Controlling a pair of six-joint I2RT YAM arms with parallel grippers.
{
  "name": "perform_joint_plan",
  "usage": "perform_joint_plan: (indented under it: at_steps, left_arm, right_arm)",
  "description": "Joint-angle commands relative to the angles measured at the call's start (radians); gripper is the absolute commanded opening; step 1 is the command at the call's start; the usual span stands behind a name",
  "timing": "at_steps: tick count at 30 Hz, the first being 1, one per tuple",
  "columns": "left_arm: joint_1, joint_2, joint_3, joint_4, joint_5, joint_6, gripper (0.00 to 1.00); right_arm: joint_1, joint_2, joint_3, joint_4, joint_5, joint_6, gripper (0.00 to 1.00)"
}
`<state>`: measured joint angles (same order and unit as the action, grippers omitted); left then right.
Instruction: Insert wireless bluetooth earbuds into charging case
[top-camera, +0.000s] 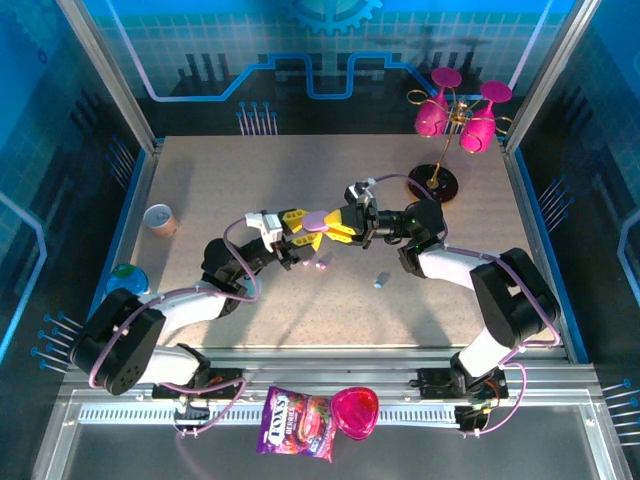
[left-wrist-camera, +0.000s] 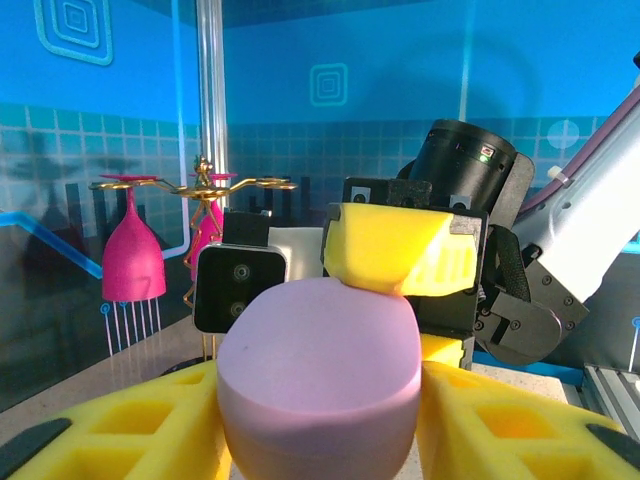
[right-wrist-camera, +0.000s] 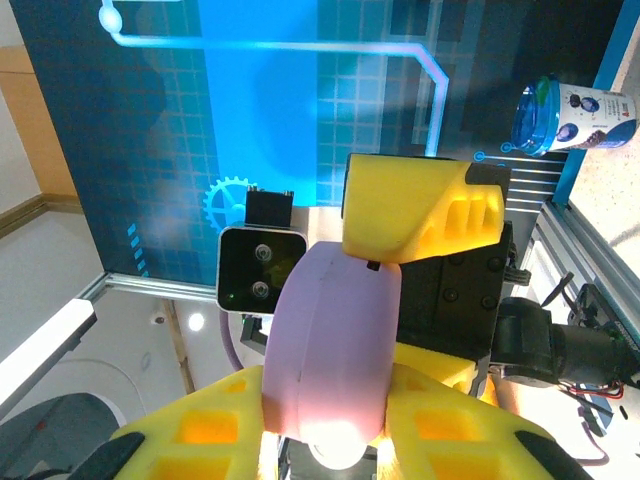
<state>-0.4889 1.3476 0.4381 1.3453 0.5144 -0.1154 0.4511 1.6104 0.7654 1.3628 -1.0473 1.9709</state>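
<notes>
A gold glass rack (top-camera: 458, 113) stands on a dark round base (top-camera: 437, 184) at the far right of the table (top-camera: 250, 170). Two pink wine glasses (top-camera: 432, 115) hang upside down from it. By the left edge sits a small paper cup (top-camera: 159, 218), with a blue blueberry-printed tub (top-camera: 127, 280) nearer. On the front rail lie a Fox's berries candy bag (top-camera: 295, 424) and, just beside it, a pink heart-shaped box (top-camera: 355, 411).
</notes>
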Motion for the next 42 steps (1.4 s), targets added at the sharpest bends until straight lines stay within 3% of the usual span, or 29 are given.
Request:
perform_joint_plan:
  at_steps: [1, 9, 14, 20, 25, 32, 34, 36, 42]
  left_arm:
    - [-0.009, 0.012, 0.038, 0.055, 0.064, -0.017, 0.43]
    - [-0.009, 0.015, 0.031, 0.055, 0.071, -0.017, 0.34]
    - [-0.002, 0.002, 0.030, 0.043, 0.075, -0.060, 0.31]
    - [0.009, -0.073, 0.019, -0.112, 0.096, -0.068, 0.29]
    - [0.024, -0.175, 0.032, -0.324, 0.121, -0.086, 0.26]
    - [0.032, -0.277, 0.077, -0.591, 0.203, -0.068, 0.25]
    - [0.032, -0.278, 0.092, -0.607, 0.237, -0.083, 0.24]
    - [0.030, -0.274, 0.098, -0.579, 0.271, -0.126, 0.23]
    - [0.023, -0.270, 0.098, -0.553, 0.303, -0.125, 0.22]
  right_arm:
    - [0.009, 0.016, -0.002, 0.006, 0.023, -0.019, 0.24]
    - [0.008, 0.014, 0.015, -0.003, 0.023, -0.023, 0.32]
    - [-0.010, -0.028, 0.012, -0.088, 0.025, -0.155, 0.63]
    - [-0.038, -0.160, 0.022, -0.394, 0.009, -0.534, 0.79]
    - [-0.058, -0.281, 0.075, -0.867, 0.056, -0.974, 0.84]
    - [-0.005, -0.437, 0.228, -1.467, 0.188, -1.706, 0.84]
    - [0.073, -0.482, 0.262, -1.595, 0.326, -1.914, 0.84]
    - [0.123, -0.504, 0.275, -1.640, 0.391, -2.030, 0.84]
    - [0.177, -0.449, 0.348, -1.767, 0.452, -2.152, 0.83]
